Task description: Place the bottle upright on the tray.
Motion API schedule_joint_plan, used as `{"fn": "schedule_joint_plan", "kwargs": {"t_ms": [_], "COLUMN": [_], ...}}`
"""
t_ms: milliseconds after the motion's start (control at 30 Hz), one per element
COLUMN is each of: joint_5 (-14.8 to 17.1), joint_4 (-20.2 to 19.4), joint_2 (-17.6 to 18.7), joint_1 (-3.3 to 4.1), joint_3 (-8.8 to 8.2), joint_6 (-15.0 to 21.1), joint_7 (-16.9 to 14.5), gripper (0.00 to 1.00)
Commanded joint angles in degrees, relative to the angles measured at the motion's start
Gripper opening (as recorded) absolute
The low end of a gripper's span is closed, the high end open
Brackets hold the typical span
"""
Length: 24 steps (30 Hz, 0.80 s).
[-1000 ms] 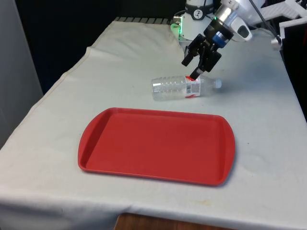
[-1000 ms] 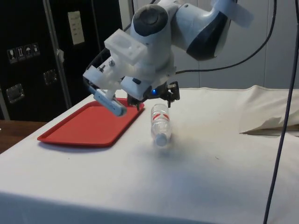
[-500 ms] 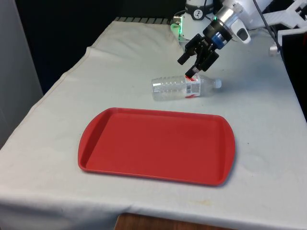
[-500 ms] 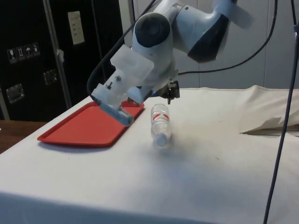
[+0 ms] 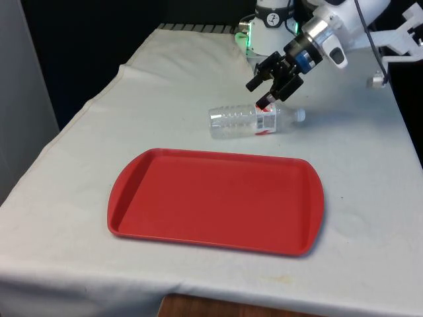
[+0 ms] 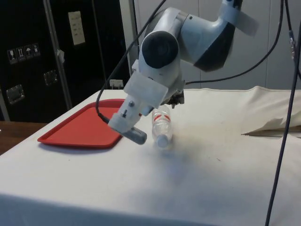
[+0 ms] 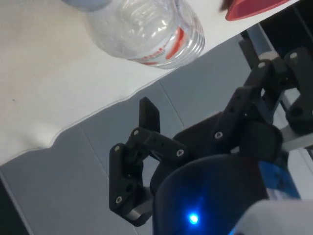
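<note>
Bottle (image 5: 254,121) lies flat just beyond tray (image 5: 215,198), long axis parallel to tray's far rim. Gripper (image 5: 266,86) spread empty, directly above bottle's labelled neck end.

In the side view the arm covers the hand (image 6: 175,97) almost fully, and also the far end of the bottle (image 6: 162,125). In the wrist view the bottle (image 7: 146,29) is cut by the picture's edge, and of the tray (image 7: 249,7) perhaps one corner is visible.

You see a white cloth (image 5: 165,86) draped over the tabletop, rumpled at its far corner. Dark cabinets (image 6: 56,52) stand behind it, beside pale wall panels (image 6: 263,42).
</note>
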Motion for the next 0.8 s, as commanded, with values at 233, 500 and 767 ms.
{"fn": "schedule_joint_plan", "kwargs": {"t_ms": [233, 500, 767], "joint_5": [-0.52, -0.23, -0.69], "joint_4": [0.17, 0.17, 0.57], "joint_2": [0.29, 0.34, 1.72], "joint_1": [0.06, 0.06, 0.11], "joint_3": [0.11, 0.17, 0.06], "joint_6": [-0.29, -0.34, -0.29], "joint_7": [0.92, 0.74, 1.78], "gripper": [1.00, 1.00, 1.00]}}
